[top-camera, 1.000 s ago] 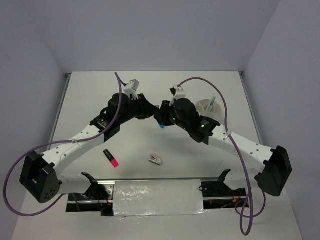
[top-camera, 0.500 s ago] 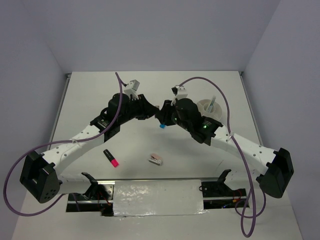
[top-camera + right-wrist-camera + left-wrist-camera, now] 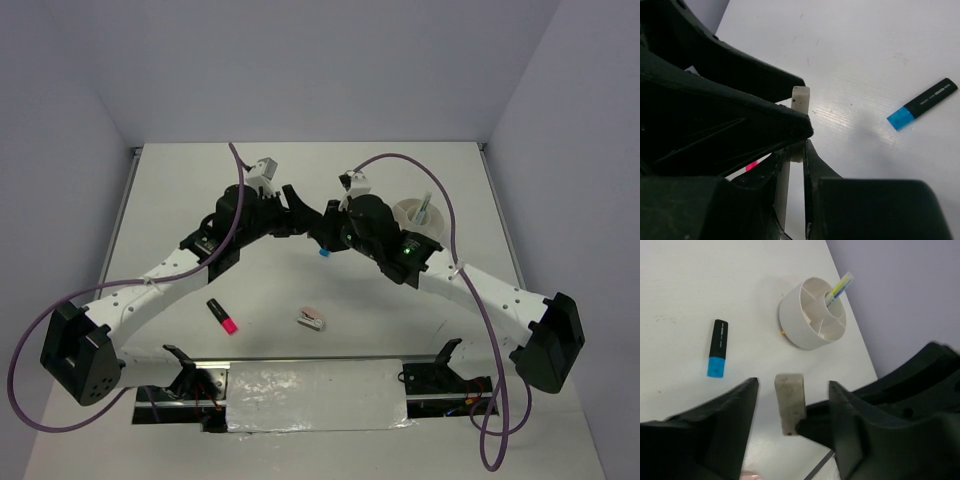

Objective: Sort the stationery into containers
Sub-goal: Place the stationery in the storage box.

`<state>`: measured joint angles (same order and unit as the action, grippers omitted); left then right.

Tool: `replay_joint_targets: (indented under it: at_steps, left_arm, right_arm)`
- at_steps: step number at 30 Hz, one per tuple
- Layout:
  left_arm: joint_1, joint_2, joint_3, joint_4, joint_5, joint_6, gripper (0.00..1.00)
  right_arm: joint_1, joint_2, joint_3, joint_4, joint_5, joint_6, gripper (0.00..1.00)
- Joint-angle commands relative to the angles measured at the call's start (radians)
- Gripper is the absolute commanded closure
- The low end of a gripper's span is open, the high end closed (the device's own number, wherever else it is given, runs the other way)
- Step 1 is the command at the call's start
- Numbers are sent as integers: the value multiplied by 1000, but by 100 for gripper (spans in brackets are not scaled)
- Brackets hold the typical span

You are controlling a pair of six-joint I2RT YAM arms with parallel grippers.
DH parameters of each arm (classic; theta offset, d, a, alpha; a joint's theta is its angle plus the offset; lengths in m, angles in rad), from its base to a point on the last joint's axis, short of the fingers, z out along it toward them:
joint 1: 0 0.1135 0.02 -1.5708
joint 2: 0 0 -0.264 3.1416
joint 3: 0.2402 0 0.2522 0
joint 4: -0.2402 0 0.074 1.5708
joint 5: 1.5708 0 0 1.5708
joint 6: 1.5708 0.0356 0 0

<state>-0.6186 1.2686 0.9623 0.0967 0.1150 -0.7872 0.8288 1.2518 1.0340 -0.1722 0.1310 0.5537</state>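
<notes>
From my station I saw that the two arms met above the middle of the counter point(image 3: 180, 180), a little toward its far edge. The right tool point(image 3: 796, 149) was clenched on the lower end of a whitish eraser point(image 3: 790, 400) and held it upright in the air, off the counter. The left tool point(image 3: 793, 384) was released: its two black fingers point(image 3: 725, 425) stood one on each side of the eraser, and in the left wrist view I could see a bare gap between the eraser and each finger, so they did not touch it. The round white tub point(image 3: 812, 320) stood on the counter toward the right edge, in the far half, with its inner dividers open to the camera. One thin yellow and blue pen point(image 3: 839, 287) stood tilted in one of its compartments, with the upper end sticking out over the rim. The blue-ended black marker point(image 3: 717, 355) lay flat on the counter near the middle, apart from the tub and under the right arm in the top view, where only its blue end showed. The pink-ended black highlighter point(image 3: 223, 316) lay close to the near edge, left of the middle, just beside the left arm. A small pinkish-white item point(image 3: 312, 319) lay also near the near edge, about in the middle. It was too small for me to tell what it was.
</notes>
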Motion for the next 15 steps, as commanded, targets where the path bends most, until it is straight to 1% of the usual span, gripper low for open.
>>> replay_joint_targets:
  at_steps: [1, 2, 6, 7, 8, 9, 10, 11, 12, 13, 14, 15]
  left_arm:
    - [-7, -9, 53, 11, 22, 6, 26]
    - [-7, -9, 59, 5, 23, 11, 26]
    - [-6, -8, 121, -52, -12, 13, 1]
    - [-7, -3, 134, -70, -29, 16, 1]
    - [-7, -2, 172, -140, -93, 11, 1]
    - [-6, 9, 200, -202, -136, -7, 1]
    - [-6, 17, 266, -272, -217, -23, 1]
    - [-4, 23, 298, -351, -297, -41, 1]
    - [-3, 28, 331, -508, -451, -61, 1]
    - [-1, 28, 357, -570, -516, -96, 1]
    - [6, 22, 381, -612, -558, -101, 1]
    - [11, 9, 381, -636, -595, -96, 1]
  right_arm:
    - [0, 12, 55, 85, -39, 12, 100]
    - [-2, 11, 52, 88, -39, 14, 100]
    - [-8, 6, 46, 89, -31, 26, 100]
    - [-10, 6, 46, 88, -21, 29, 100]
    - [-11, 8, 49, 73, -4, 38, 100]
    - [-14, 11, 55, 30, 56, 49, 100]
    - [-20, 14, 69, 8, 90, 63, 100]
    - [-31, 17, 77, -21, 128, 78, 100]
    - [-43, 20, 87, -53, 171, 131, 100]
    - [-77, 24, 96, -106, 206, 155, 100]
    - [-97, 38, 115, -131, 264, 170, 100]
    - [-117, 46, 129, -166, 298, 220, 100]
